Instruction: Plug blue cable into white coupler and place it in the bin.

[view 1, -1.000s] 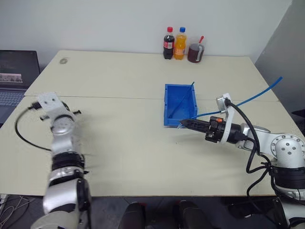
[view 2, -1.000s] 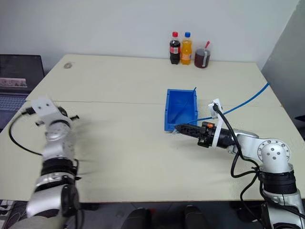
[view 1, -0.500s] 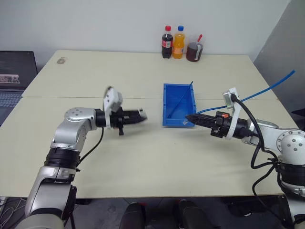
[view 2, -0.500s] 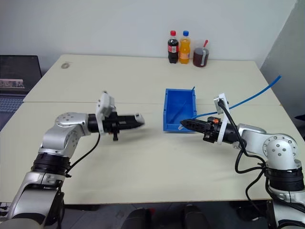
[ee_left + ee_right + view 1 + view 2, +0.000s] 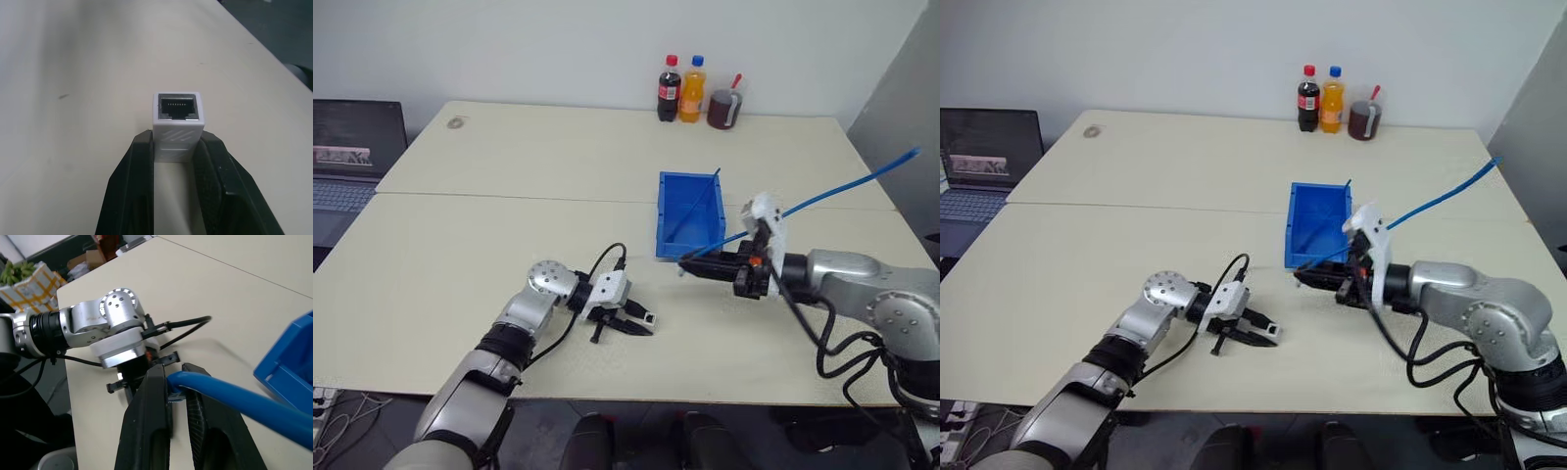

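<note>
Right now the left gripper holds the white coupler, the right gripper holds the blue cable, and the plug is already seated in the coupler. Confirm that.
Not seated. The left wrist view shows the white coupler in the left gripper with its socket empty. The right gripper holds the blue cable apart from it.

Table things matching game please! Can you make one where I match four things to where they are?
Things:
1. white coupler
2. blue cable
3. bin
4. laptop

Places:
A. past the table's left edge
B. pinched in the right gripper
C. mid-table, in front of the drink bottles
D. clamped in the left gripper

Pairs: 1-D, 2-B, 3-C, 4-A
</note>
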Available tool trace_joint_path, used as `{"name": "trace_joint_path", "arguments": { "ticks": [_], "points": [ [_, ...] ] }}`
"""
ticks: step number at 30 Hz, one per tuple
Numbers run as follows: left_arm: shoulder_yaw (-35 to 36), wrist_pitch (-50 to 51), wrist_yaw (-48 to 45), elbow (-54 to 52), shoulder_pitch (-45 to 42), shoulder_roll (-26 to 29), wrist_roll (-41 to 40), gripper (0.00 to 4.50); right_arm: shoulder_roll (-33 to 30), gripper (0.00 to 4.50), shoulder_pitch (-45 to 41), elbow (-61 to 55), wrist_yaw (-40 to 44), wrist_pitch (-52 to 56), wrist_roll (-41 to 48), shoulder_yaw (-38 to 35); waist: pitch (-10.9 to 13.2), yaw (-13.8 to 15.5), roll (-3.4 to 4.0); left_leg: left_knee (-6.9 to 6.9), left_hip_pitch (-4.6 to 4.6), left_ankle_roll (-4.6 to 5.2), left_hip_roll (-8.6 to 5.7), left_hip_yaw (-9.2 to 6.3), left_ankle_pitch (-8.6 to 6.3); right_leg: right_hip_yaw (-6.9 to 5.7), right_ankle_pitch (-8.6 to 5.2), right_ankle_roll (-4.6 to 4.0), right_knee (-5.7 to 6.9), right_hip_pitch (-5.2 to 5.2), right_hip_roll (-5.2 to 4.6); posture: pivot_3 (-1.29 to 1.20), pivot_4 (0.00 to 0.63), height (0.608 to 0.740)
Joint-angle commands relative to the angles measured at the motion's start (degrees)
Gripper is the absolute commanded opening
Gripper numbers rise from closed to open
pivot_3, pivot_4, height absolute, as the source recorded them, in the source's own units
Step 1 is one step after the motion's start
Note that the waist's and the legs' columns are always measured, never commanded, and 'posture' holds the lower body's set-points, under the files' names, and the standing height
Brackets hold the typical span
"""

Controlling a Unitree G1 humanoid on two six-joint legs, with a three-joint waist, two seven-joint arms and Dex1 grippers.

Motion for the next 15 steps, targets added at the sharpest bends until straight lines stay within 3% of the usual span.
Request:
{"name": "trace_joint_path", "arguments": {
  "ticks": [1, 9, 15],
  "points": [
    [0.0, -2.4, 4.7, 5.6, -1.8, -2.2, 4.2, 0.78, 0.6, 0.19, 1.5, -2.0, 3.9, -7.6, -9.6, 6.1, 0.0, 0.1, 0.02, 0.16, -0.01, 0.0, 0.0, -0.02, 0.0, -0.02, 0.01, 0.06, 0.02, 0.04, 0.0, 0.0, 0.15, 0.74],
    [0.9, -1.0, 3.7, 5.4, -2.1, -3.2, 4.2, 0.78, 2.2, 0.19, 2.5, 3.6, 9.9, -15.8, -21.7, 12.9, 0.0, 0.0, 0.01, 0.57, -0.05, 0.02, 0.02, 0.06, -0.01, 0.11, 0.13, 0.21, 0.04, 0.09, 0.01, 0.0, 0.15, 0.74],
    [1.4, 1.3, 3.0, 3.5, -1.7, -2.9, 3.8, 0.78, 3.7, 0.19, 2.2, 8.1, 12.9, -18.4, -26.1, 13.9, 0.0, 0.0, 0.01, 0.56, -0.06, 0.02, 0.02, 0.08, -0.02, 0.12, 0.13, 0.2, 0.03, 0.09, 0.03, 0.0, 0.15, 0.74]
  ]
}}
